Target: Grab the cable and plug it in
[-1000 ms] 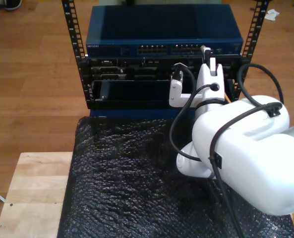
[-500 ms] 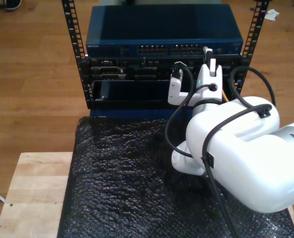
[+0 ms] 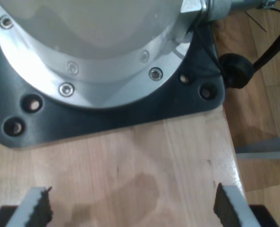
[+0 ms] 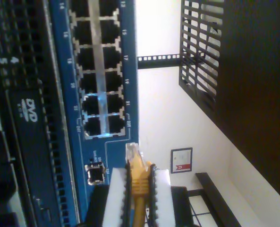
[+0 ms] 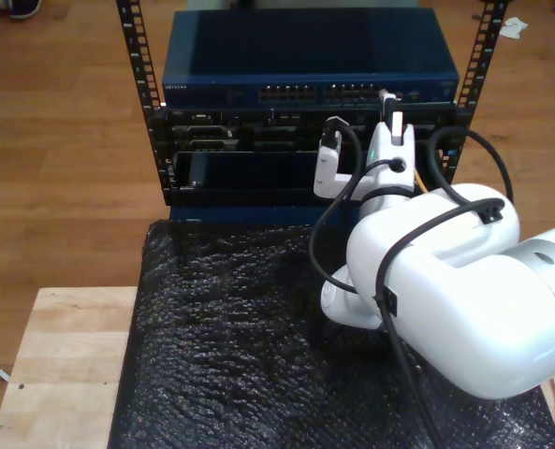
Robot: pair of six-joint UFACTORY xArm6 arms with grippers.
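The cable (image 4: 139,178) is yellow, and its clear plug (image 4: 132,151) sticks out past the fingertips of my second gripper (image 4: 139,191), which is shut on it. The plug tip hovers just short of the blue switch (image 4: 112,156), beside the last pair of ports (image 4: 102,125) in the row. In the exterior view my second gripper (image 5: 392,120) stands at the switch's (image 5: 221,92) front, toward the exterior view's right. My first gripper (image 3: 132,210) is open over bare wood (image 3: 144,161), with nothing between its toothed pads (image 3: 38,208).
A black base plate (image 3: 106,118) with a round metal flange lies just ahead of my first gripper. The rack's perforated posts (image 5: 135,56) flank the switch. Black bubble wrap (image 5: 230,346) covers the table in front. Thick black arm cables (image 5: 328,253) loop beside the white arm.
The second arm has shifted slightly toward the exterior view's left and forward, carrying the plug closer to the switch's ports.
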